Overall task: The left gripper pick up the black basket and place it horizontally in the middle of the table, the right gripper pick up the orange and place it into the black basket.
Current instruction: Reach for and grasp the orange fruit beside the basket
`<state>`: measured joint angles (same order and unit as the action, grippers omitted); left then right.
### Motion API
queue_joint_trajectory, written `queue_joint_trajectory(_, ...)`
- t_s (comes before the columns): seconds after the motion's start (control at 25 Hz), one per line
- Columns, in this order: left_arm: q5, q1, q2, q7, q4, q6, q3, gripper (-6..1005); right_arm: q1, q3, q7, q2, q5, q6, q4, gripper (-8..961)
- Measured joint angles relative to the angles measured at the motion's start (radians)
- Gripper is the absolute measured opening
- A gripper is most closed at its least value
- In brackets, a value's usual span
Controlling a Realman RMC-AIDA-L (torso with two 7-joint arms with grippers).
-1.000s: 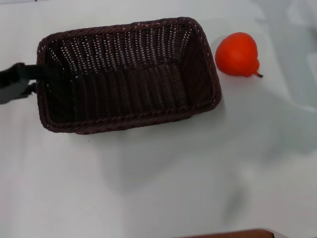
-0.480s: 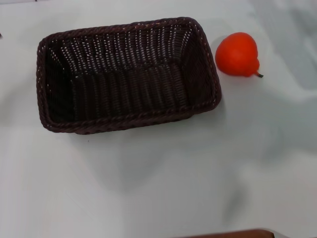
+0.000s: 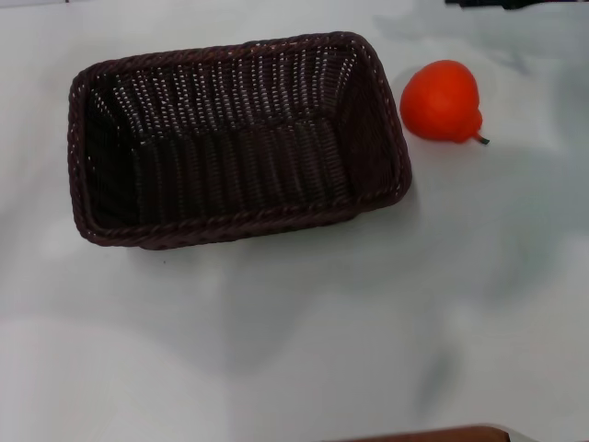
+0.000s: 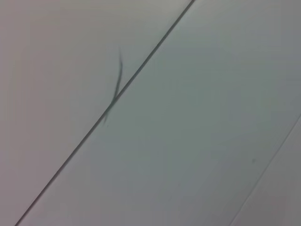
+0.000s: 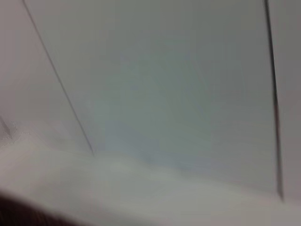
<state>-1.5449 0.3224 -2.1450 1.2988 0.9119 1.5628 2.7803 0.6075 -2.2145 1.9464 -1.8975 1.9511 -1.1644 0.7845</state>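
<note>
Now black basket (image 3: 237, 138) empty on table (image 3: 368, 322), orange (image 3: 441, 100) just beside; end effectors unseen

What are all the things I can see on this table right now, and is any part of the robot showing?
black basket: one, very dark brown-black wicker, lying lengthwise on the table, left of centre in the head view, nothing inside it.
orange: one, bright orange-red with a short dark stem, on the table just to the right of the basket, apart from it.
table: one, plain white, under both things.
brown strip: one, at the near edge of the head view; what it is cannot be told.
dark piece: one, black, at the far edge above the orange; possibly part of the right arm, too little shows to tell.
left gripper: not in view.
right gripper: not clearly in view.
</note>
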Motion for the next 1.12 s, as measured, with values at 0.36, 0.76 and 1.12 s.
queue_joint_trajectory(0.36, 0.014, 0.012, 0.007, 0.032, -0.096, -0.005, 0.0, 902, 0.13, 0.0, 0.251, -0.009, 0.548, -0.158, 0.103, 786)
queue_joint_trajectory(0.76, 0.016, 0.008, 0.007, 0.032, -0.126, 0.001, -0.002, 896, 0.204, 0.037, 0.22, -0.069, 0.63, -0.071, -0.031, 731)
queue_joint_trajectory(1.12, 0.017, 0.009, 0.006, 0.027, -0.148, 0.002, -0.009, 895, 0.239, 0.051, 0.191, -0.097, 0.626, 0.068, -0.149, 669)
